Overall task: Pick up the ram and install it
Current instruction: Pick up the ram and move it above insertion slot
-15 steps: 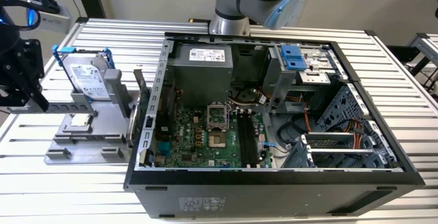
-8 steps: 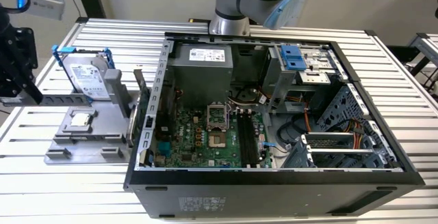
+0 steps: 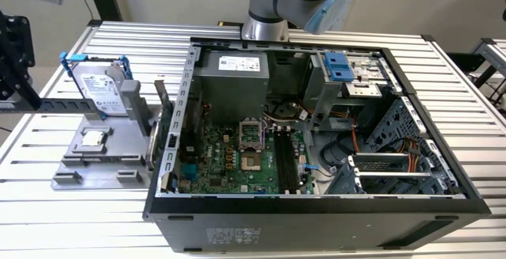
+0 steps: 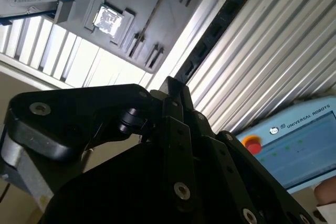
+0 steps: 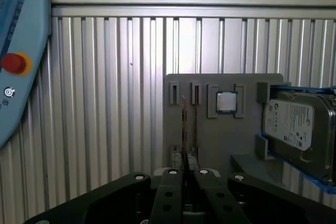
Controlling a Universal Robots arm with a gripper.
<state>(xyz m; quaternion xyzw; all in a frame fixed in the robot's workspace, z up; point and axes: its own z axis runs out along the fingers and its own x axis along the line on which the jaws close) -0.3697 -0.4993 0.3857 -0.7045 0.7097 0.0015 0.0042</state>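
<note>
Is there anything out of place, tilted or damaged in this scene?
Nothing stands out. The ram is held in the gripper, the hard drive and the chip sit in their own seats on the grey holder, and the open computer case lies flat on the table, nothing spilled.

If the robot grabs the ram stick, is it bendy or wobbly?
Probably stiff, not floppy: the ram is a thin flat board held in the gripper. Being so thin, it likely weighs little. Set down loose, it would probably tip over, since only the gripper keeps it upright.
</note>
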